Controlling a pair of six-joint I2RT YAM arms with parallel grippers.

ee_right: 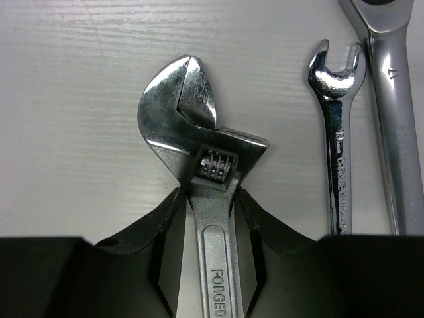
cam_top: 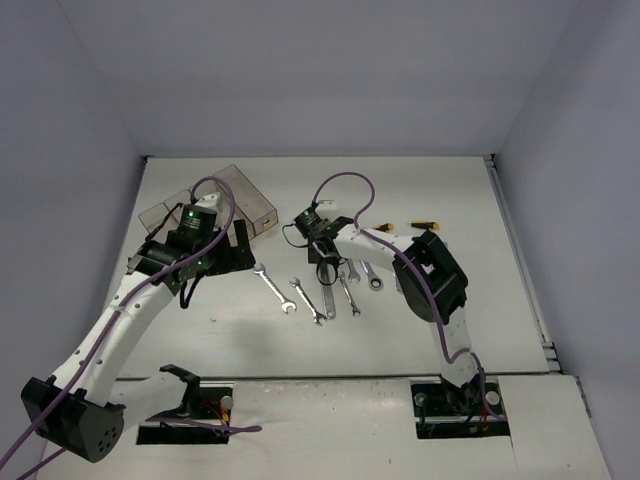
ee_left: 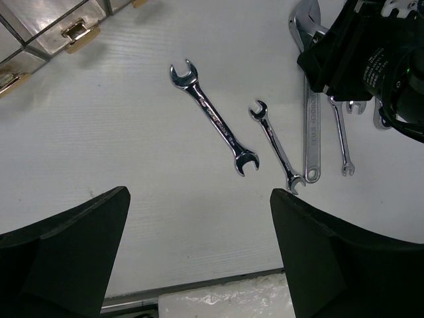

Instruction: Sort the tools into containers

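The clear smoky containers [cam_top: 232, 190] stand at the back left; their corner shows in the left wrist view [ee_left: 46, 41]. Several wrenches lie in a row mid-table. My right gripper [cam_top: 326, 266] is shut on the adjustable wrench [ee_right: 192, 119], its fingertips [ee_right: 173, 202] pressing both sides of the neck just under the head; the wrench lies on the table. My left gripper [ee_left: 199, 195] is open and empty, hovering near the bins, left of a double open-end wrench [ee_left: 214, 119] and a smaller one [ee_left: 278, 147].
A small double open-end wrench [ee_right: 336, 132] and a ratchet wrench [ee_right: 391, 99] lie right beside the gripped one. Two yellow-and-black bits [cam_top: 383, 225] [cam_top: 424, 225] lie further back right. The right arm's elbow [cam_top: 435, 275] rises to the right of the row.
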